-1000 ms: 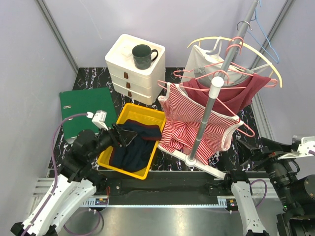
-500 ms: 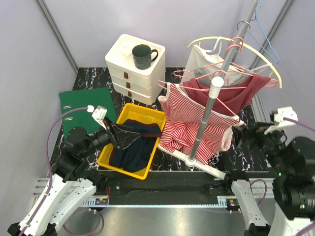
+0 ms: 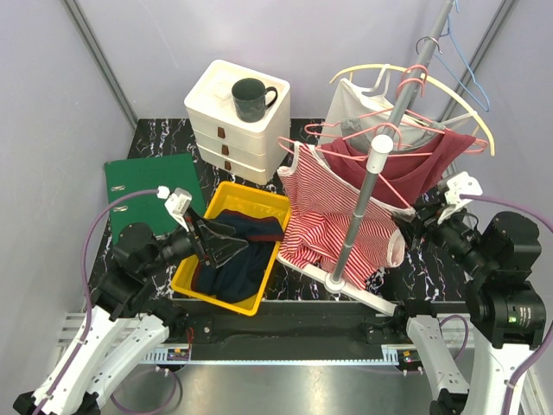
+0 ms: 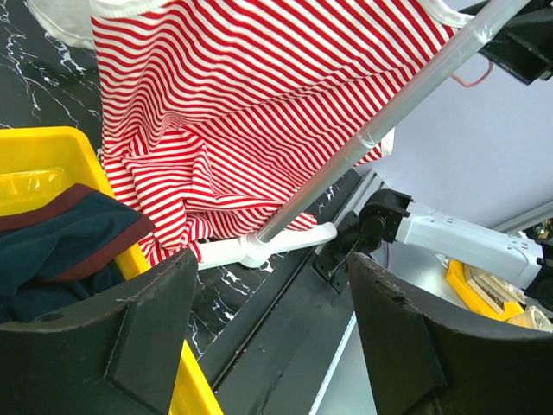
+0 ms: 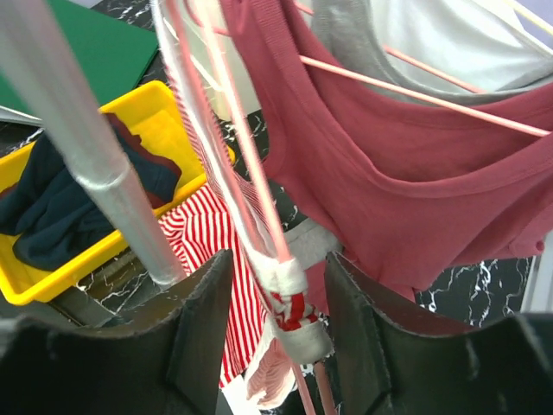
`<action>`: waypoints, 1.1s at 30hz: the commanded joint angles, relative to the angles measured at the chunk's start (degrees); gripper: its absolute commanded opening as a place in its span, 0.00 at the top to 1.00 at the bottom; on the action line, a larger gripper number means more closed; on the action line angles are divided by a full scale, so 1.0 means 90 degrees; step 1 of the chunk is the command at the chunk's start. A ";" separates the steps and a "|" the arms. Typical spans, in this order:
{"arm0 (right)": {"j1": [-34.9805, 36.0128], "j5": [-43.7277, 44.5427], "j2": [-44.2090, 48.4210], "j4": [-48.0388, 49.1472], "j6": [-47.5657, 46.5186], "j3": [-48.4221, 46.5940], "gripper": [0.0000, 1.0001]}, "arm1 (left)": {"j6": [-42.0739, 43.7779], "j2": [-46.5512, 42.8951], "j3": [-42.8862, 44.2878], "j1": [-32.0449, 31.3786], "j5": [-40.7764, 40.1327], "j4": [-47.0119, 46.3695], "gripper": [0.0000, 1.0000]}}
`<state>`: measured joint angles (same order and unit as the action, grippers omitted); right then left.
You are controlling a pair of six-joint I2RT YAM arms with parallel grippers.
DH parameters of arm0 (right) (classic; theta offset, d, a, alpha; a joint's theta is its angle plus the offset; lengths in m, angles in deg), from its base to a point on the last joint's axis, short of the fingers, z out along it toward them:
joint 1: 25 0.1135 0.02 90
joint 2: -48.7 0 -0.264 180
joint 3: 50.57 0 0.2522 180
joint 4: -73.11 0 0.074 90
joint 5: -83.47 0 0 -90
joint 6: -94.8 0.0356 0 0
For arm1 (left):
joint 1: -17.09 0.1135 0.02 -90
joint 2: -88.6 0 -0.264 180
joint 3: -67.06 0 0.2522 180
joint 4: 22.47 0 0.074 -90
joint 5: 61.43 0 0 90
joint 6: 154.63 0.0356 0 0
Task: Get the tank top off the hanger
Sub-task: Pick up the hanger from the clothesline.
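Straddling tank top (image 5: 207, 232) strap at hanger (image 5: 244, 164) tip, right gripper (image 5: 278, 290) stood spread, unpinched | left gripper (image 4: 272, 298) hung spread, empty | needed: pinch cloth only, not hanger.

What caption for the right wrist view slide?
Right gripper, jaws open, straddles the pink hanger end wrapped by the striped tank top strap; maroon top hangs behind.

The top camera hangs high over the near edge of the table (image 3: 164, 143), looking down and forward across everything. The left wrist camera looks low and rightward past its fingers (image 4: 95, 337), close on the striped tank top (image 4: 259, 104) and pole (image 4: 380, 121). The right wrist camera faces left, hard against the hanger (image 5: 248, 147). All share the yellow bin (image 3: 255, 197).
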<state>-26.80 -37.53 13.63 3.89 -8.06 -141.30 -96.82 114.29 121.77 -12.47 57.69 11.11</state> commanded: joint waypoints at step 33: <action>0.0034 -0.2033 -0.0897 0.1846 -0.1433 -0.0012 1.00 | 0.0089 0.0202 0.0772 0.0003 0.0328 -0.0102 0.25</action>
<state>-26.76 -48.50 10.37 16.13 -19.80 -137.41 -96.56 115.17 125.29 -12.47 58.81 11.87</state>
